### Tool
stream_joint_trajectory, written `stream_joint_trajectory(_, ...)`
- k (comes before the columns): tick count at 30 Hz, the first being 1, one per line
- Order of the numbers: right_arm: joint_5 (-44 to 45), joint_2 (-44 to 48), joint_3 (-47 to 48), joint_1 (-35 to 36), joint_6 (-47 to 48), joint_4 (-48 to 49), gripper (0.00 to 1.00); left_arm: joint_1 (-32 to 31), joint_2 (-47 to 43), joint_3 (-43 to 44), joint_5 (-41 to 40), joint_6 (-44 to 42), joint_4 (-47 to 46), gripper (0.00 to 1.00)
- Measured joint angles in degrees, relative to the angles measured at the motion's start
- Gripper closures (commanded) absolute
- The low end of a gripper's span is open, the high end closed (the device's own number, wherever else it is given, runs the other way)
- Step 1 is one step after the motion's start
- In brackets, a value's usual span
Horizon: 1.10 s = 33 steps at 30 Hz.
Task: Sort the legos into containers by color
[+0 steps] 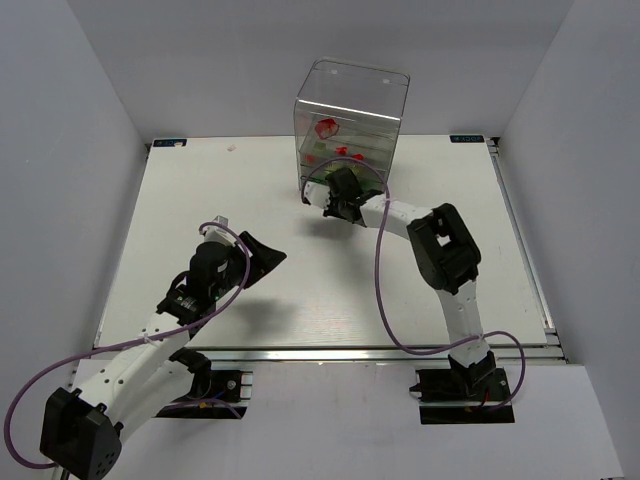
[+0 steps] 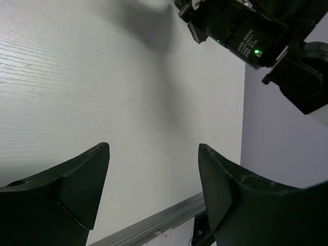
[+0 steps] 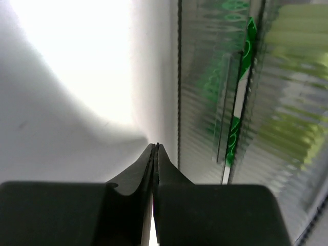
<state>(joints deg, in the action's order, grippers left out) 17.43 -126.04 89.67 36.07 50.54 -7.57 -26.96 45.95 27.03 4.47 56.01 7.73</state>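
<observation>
The containers are one tall clear box (image 1: 385, 92) with stacked see-through drawers at the back of the table. Red legos (image 1: 327, 127) lie in an upper drawer and dark green ones (image 1: 318, 159) lower down. In the right wrist view the ribbed drawer fronts (image 3: 202, 102) fill the right side, with green legos (image 3: 237, 130) and yellow-green legos (image 3: 294, 120) blurred behind them. My right gripper (image 1: 312, 190) (image 3: 155, 147) is shut on nothing, its tips low in front of the middle of the box. My left gripper (image 1: 268, 262) (image 2: 154, 149) hangs open over bare table, with nothing between its fingers.
The right arm's wrist (image 2: 246, 36) shows at the top of the left wrist view. The table's metal front rail (image 2: 154, 223) lies just past the left fingers. White walls (image 1: 80, 150) close the table in on the left, back and right.
</observation>
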Motion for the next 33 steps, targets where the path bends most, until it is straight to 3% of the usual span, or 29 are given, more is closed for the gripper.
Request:
stream_joint_trajectory(8, -8.94, 11.1, -2.73, -1.92, -4.59, -3.37, 1.0, 0.0, -0.66, 0.0, -0.15, 0.0, -0.02, 0.2)
stream_joint_trajectory(14, -11.85, 6.93, 6.27, -4.13, -6.78, -7.26, 1.0, 0.0, -1.01, 0.0, -0.2, 0.0, 0.17, 0.2)
stream_joint_trajectory(22, -21.73, 4.17, 6.95, -5.07, -4.07, -17.25, 1.0, 0.0, -5.09, -0.09, -1.07, 0.5, 1.46, 0.21)
stream_joint_trajectory(24, -21.18, 3.82, 6.84, -4.7, -3.89, -16.44, 1.0, 0.0, -5.25, -0.09, -1.09, 0.61, 1.46, 0.21)
stream_joint_trajectory(33, -1.14, -1.29, 1.38, -3.48, -3.48, 2.97, 1.0, 0.0, -3.23, -0.09, -1.07, 0.63, 1.49, 0.21)
